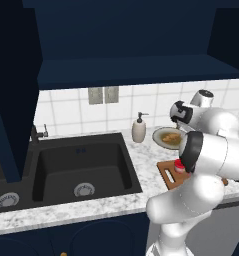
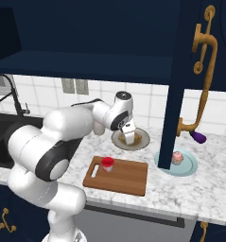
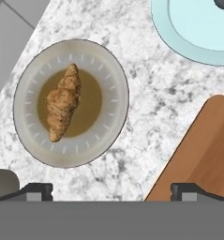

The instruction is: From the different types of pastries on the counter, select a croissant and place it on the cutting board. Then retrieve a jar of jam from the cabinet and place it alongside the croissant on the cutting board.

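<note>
The golden-brown croissant [image 3: 63,103] lies on a grey plate [image 3: 108,70] with a brown centre, on the marble counter [image 3: 146,108]. My gripper [image 3: 112,192] hovers open above the plate's near edge, nothing between its fingers, and the croissant sits off to the left in the hand view. From the right base view the gripper [image 2: 128,137] hangs over the plate [image 2: 143,139] and hides most of the croissant. On the wooden cutting board [image 2: 124,177] the red-lidded jam jar [image 2: 107,163] stands near the slot handle end. The pink-frosted cupcake [image 2: 177,158] rests on a pale blue plate [image 2: 190,169].
The navy cabinet door [image 2: 178,71] with its brass handle [image 2: 205,71] stands open over the cupcake plate. A soap dispenser [image 1: 139,128] is beside the black sink [image 1: 81,165]. A purple object [image 2: 198,137] lies by the tiled wall.
</note>
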